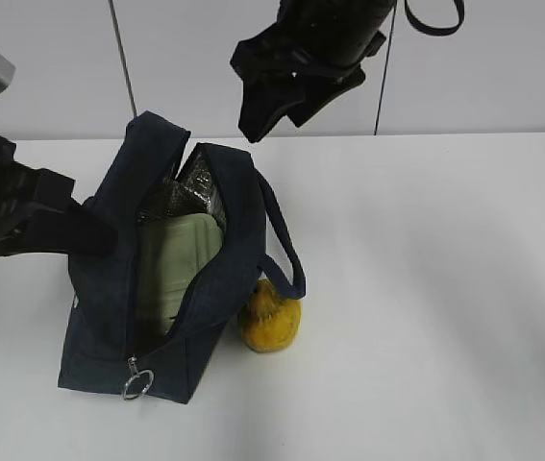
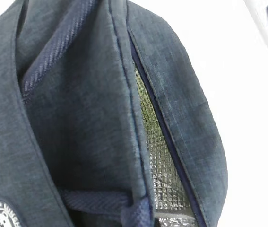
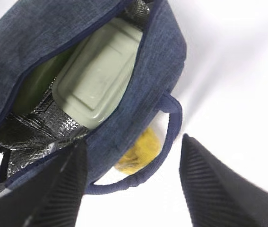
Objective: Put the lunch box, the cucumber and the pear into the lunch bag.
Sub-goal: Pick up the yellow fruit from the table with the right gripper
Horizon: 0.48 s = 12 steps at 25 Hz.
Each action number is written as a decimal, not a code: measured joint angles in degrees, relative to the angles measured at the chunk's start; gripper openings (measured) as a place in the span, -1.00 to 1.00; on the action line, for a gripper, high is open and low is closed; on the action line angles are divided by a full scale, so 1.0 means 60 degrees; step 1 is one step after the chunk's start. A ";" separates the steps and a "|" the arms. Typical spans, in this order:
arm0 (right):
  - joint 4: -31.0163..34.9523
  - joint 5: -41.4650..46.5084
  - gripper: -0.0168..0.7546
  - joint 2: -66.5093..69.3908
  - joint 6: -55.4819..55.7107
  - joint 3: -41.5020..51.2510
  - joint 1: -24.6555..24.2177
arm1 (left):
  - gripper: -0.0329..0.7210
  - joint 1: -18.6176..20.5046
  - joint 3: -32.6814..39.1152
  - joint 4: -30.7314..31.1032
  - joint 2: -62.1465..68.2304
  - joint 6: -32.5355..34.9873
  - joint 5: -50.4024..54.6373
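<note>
Box (image 1: 178,261) sits in open bag (image 1: 109,288); pear (image 1: 270,319) outside, touching its side. Left gripper (image 1: 56,230) pinches bag's edge; right gripper (image 3: 133,182) hangs open, empty.

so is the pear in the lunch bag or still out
Out. The pear sits on the white table beside the lunch bag, under its loop handle; the lunch box is already inside.

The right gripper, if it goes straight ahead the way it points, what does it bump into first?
Probably the lunch bag's loop handle, with the pear just under it. The open right gripper frames both, though depth is hard to judge.
</note>
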 joint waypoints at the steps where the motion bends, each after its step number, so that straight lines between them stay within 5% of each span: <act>1: -0.0050 0.0042 0.29 -0.0099 0.0019 0.0000 0.0000 | -0.95 0.0000 0.0000 0.0000 0.0000 0.0000 0.0000; 12: -0.0020 0.0061 0.10 -0.1610 0.0032 0.2210 0.0000 | -0.95 0.0000 0.0000 0.0000 0.0000 0.0000 0.0026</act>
